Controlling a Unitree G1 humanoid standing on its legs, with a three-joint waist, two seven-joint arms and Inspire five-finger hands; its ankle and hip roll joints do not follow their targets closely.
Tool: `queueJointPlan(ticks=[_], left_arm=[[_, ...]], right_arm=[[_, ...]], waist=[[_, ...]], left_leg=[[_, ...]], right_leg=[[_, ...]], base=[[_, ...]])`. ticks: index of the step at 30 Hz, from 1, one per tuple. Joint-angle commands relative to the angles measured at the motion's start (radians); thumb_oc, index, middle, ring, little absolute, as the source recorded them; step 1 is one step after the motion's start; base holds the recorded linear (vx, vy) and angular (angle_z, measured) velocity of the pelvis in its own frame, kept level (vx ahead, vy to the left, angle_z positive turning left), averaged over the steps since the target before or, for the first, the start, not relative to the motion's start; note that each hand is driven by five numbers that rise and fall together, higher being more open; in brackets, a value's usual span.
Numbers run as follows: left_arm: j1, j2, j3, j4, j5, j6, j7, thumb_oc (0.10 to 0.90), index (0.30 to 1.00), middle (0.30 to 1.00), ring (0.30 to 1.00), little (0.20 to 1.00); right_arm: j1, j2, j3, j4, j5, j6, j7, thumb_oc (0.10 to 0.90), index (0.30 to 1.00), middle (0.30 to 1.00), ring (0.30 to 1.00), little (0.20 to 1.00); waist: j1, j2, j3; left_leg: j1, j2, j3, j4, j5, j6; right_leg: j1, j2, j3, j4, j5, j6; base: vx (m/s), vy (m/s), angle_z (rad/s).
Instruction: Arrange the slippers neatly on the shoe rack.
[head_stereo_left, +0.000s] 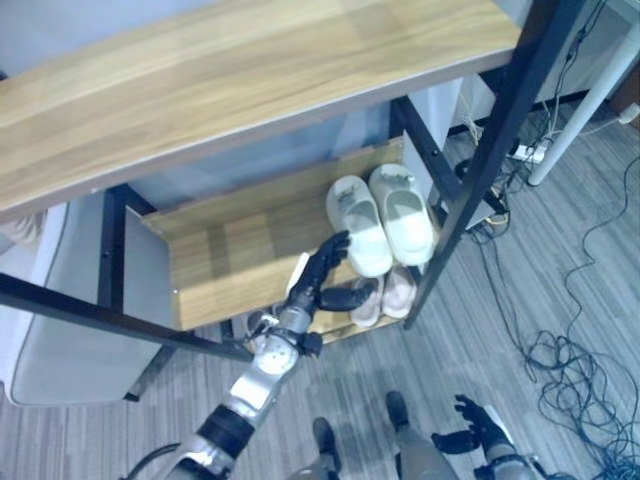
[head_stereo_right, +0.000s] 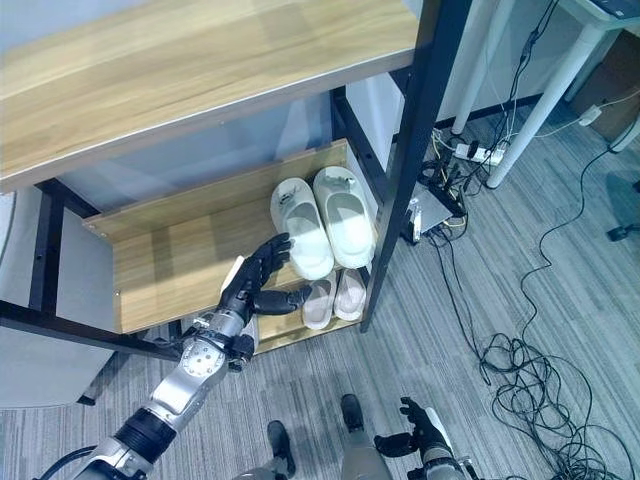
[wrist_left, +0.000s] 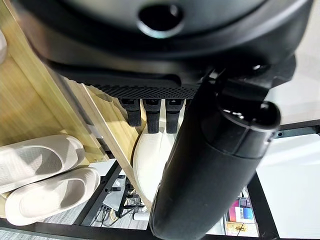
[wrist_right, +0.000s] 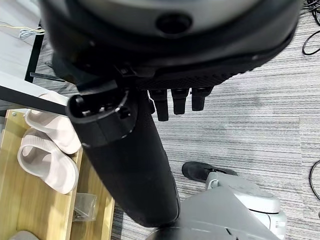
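Note:
A pair of white slippers (head_stereo_left: 382, 220) lies side by side at the right end of the shoe rack's middle shelf (head_stereo_left: 240, 250). My left hand (head_stereo_left: 318, 282) reaches onto that shelf, open, with straight fingertips at the near end of the left white slipper (head_stereo_right: 298, 230). In the left wrist view the fingers (wrist_left: 151, 111) point at that white slipper (wrist_left: 149, 160). A beige pair of slippers (head_stereo_left: 386, 293) sits on the bottom shelf below, also seen as the beige pair (wrist_left: 42, 175). My right hand (head_stereo_left: 478, 424) hangs low over the floor, open and idle.
The wide wooden top shelf (head_stereo_left: 230, 80) overhangs the work. Black rack posts (head_stereo_left: 480, 170) stand at the right. Loose cables (head_stereo_left: 570, 380) and a power strip (head_stereo_left: 528, 152) lie on the grey floor to the right, near a white table leg (head_stereo_left: 585, 100).

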Motion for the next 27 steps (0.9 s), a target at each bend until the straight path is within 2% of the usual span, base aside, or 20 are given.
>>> queueJointPlan(ticks=[1, 5, 9, 14, 20, 23, 27], left_arm=[[-0.151, -0.043, 0.015, 0.012, 0.014, -0.093, -0.002, 0.8, 0.9, 0.9, 0.9, 0.9], [-0.14, -0.026, 0.029, -0.002, 0.021, -0.09, -0.008, 0.8, 0.9, 0.9, 0.9, 0.9], [-0.09, 0.027, 0.066, -0.066, 0.011, -0.09, -0.026, 0.8, 0.9, 0.9, 0.9, 0.9], [0.064, 0.108, 0.144, -0.21, -0.038, -0.102, -0.087, 0.8, 0.9, 0.9, 0.9, 0.9], [0.256, 0.155, 0.229, -0.325, -0.096, -0.095, -0.16, 0.8, 0.9, 0.9, 0.9, 0.9], [0.378, 0.149, 0.258, -0.325, -0.157, -0.073, -0.209, 0.8, 0.9, 0.9, 0.9, 0.9], [0.487, 0.131, 0.273, -0.243, -0.2, -0.034, -0.261, 0.8, 0.9, 0.9, 0.9, 0.9]], right_arm=[[0.043, -0.028, 0.011, -0.026, 0.019, -0.035, -0.017, 0.8, 0.9, 0.9, 0.9, 0.9], [0.038, -0.023, 0.009, -0.016, 0.02, -0.036, -0.016, 0.8, 0.9, 0.9, 0.9, 0.9], [0.026, -0.021, 0.009, -0.009, 0.011, -0.031, -0.005, 0.8, 0.9, 0.9, 0.9, 0.9], [0.01, -0.004, 0.004, 0.039, -0.004, -0.018, 0.014, 0.8, 0.9, 0.9, 0.9, 0.9], [0.004, 0.016, -0.011, 0.081, -0.009, -0.01, 0.026, 0.8, 0.9, 0.9, 0.9, 0.9], [0.002, 0.021, -0.014, 0.097, -0.014, -0.005, 0.032, 0.8, 0.9, 0.9, 0.9, 0.9], [-0.002, 0.033, -0.036, 0.116, 0.009, 0.001, 0.041, 0.8, 0.9, 0.9, 0.9, 0.9]], waist=[[-0.009, -0.029, -0.031], [-0.003, -0.031, -0.042], [0.012, -0.042, -0.056], [0.05, -0.068, -0.083], [0.097, -0.095, -0.108], [0.118, -0.104, -0.115], [0.138, -0.115, -0.123]], left_leg=[[0.035, 0.008, -0.006, -0.007, -0.052, -0.053], [0.051, 0.007, -0.015, -0.007, -0.055, -0.053], [0.07, 0.006, -0.03, -0.007, -0.061, -0.053], [0.096, 0.001, -0.056, -0.007, -0.066, -0.053], [0.117, -0.006, -0.084, -0.007, -0.07, -0.05], [0.125, -0.012, -0.096, -0.007, -0.072, -0.047], [0.133, -0.02, -0.108, -0.007, -0.073, -0.041]], right_leg=[[0.003, -0.006, -0.073, 0.002, -0.097, 0.056], [0.027, -0.006, -0.082, 0.001, -0.104, 0.055], [0.057, -0.006, -0.098, 0.001, -0.112, 0.057], [0.106, -0.013, -0.131, 0.001, -0.118, 0.061], [0.151, -0.02, -0.171, 0.001, -0.122, 0.061], [0.171, -0.027, -0.189, 0.0, -0.123, 0.063], [0.189, -0.034, -0.204, 0.002, -0.121, 0.064]], base=[[0.0, 0.0, 0.0], [0.04, -0.008, 0.02], [0.03, -0.006, 0.08], [0.03, 0.007, 0.12], [0.03, 0.017, 0.27], [0.0, 0.039, 0.16], [0.0, 0.053, 0.19]])
